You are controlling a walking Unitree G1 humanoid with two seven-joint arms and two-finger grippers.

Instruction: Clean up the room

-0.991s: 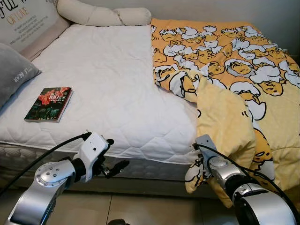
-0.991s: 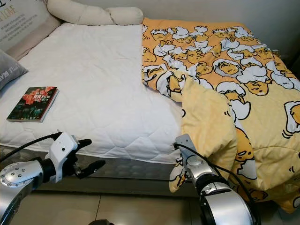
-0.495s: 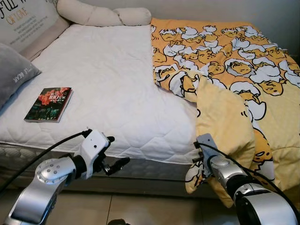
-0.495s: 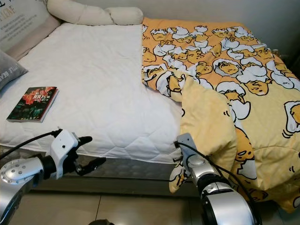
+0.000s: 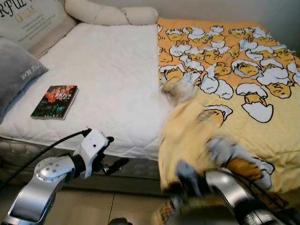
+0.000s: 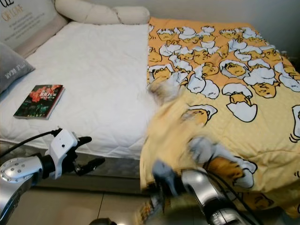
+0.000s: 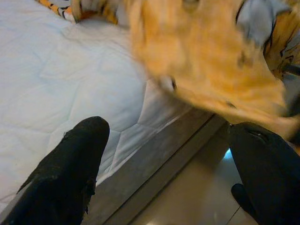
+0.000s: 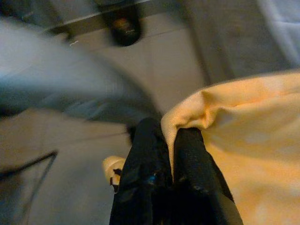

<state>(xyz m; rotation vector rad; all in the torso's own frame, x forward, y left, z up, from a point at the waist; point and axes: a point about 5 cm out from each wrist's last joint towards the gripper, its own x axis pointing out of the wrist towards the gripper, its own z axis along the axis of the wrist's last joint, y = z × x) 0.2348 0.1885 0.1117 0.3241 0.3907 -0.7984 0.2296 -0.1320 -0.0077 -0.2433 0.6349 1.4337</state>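
step: spreading blanket over bed | left gripper (image 5: 114, 154) lower left, fingers wide apart, empty | blanket (image 5: 243, 79) right half of frame, edge pinched in clamped right gripper (image 8: 174, 140), blurred | next: lay edge down flat over near side of bed

Right gripper (image 8: 171, 154) fingers pinched together (arm blurred); left gripper (image 5: 112, 152) spread.

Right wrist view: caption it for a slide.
Right gripper shut on the yellow blanket's edge above the floor.
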